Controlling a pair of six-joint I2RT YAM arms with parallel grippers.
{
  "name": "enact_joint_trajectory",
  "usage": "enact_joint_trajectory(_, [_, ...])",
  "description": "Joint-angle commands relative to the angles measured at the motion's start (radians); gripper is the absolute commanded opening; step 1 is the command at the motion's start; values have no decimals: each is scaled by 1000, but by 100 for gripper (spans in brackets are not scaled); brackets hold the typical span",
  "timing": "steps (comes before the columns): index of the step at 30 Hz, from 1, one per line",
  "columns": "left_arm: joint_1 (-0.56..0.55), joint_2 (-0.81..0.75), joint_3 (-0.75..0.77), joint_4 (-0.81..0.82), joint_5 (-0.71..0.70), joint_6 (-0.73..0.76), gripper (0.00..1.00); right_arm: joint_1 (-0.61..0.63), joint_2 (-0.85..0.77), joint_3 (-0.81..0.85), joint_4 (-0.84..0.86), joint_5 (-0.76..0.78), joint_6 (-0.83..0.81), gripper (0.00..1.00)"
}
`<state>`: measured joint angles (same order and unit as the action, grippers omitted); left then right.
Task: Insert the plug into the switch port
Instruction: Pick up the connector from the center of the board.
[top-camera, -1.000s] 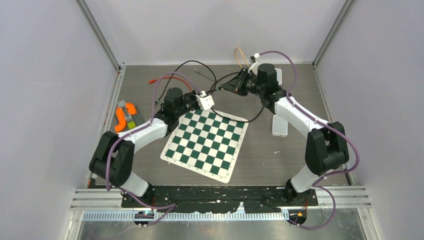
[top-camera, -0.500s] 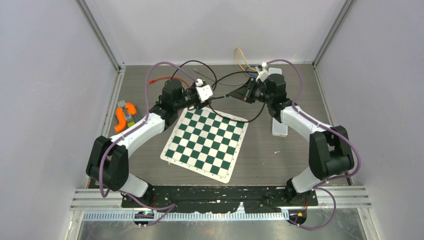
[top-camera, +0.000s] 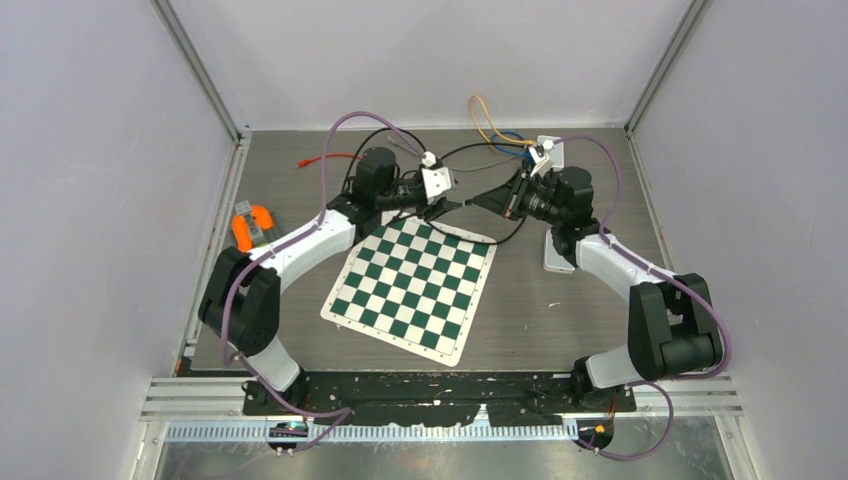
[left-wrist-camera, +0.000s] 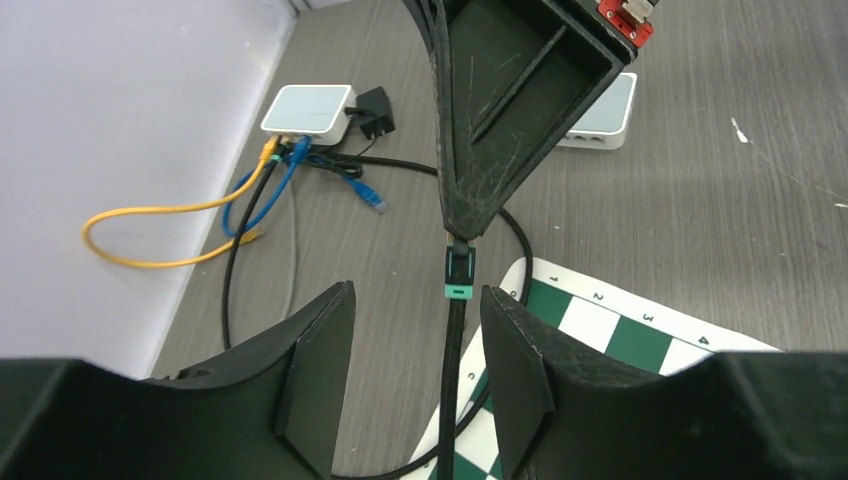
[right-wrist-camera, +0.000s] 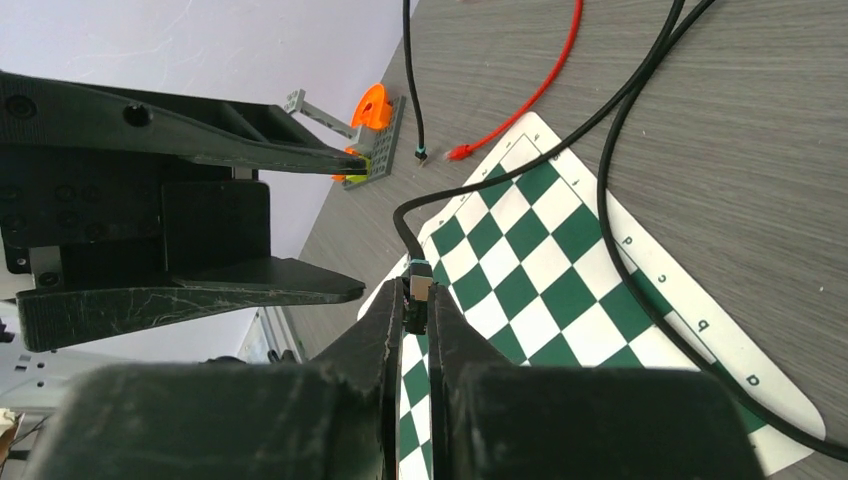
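Observation:
My right gripper (top-camera: 482, 203) is shut on the plug (right-wrist-camera: 417, 288) of a black cable, which has a teal boot; the boot and cable stick out from the fingertips. In the left wrist view the plug (left-wrist-camera: 457, 272) hangs from the right gripper's fingertips (left-wrist-camera: 462, 215). My left gripper (left-wrist-camera: 415, 350) is open and faces it, with the black cable (left-wrist-camera: 450, 380) running between its fingers without touching them. It shows at the centre back in the top view (top-camera: 450, 205). A white switch (left-wrist-camera: 308, 108) with yellow and blue cables plugged in lies at the back by the wall.
A green-and-white chessboard mat (top-camera: 412, 285) lies mid-table. A second white switch (top-camera: 558, 252) lies right of it. A red cable (right-wrist-camera: 530, 95) and loose black cables cross the back. An orange part on a grey plate (top-camera: 250, 225) sits at the left edge.
My left gripper moved right, up to the right gripper. My right gripper drew right and nearer with the plug still held. The two grippers now face each other tip to tip.

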<state>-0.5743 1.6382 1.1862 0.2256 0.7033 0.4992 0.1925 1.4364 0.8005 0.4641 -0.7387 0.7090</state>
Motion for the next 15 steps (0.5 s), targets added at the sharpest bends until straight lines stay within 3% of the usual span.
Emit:
enact_joint_trajectory(1, [-25,36,73,-25,42,-18,51,-7,-48,-31,98,-23,3,5])
enact_joint_trajectory(15, [-50,102,99,-86,33,42,44,-16,-77,-62,94,-16,12,5])
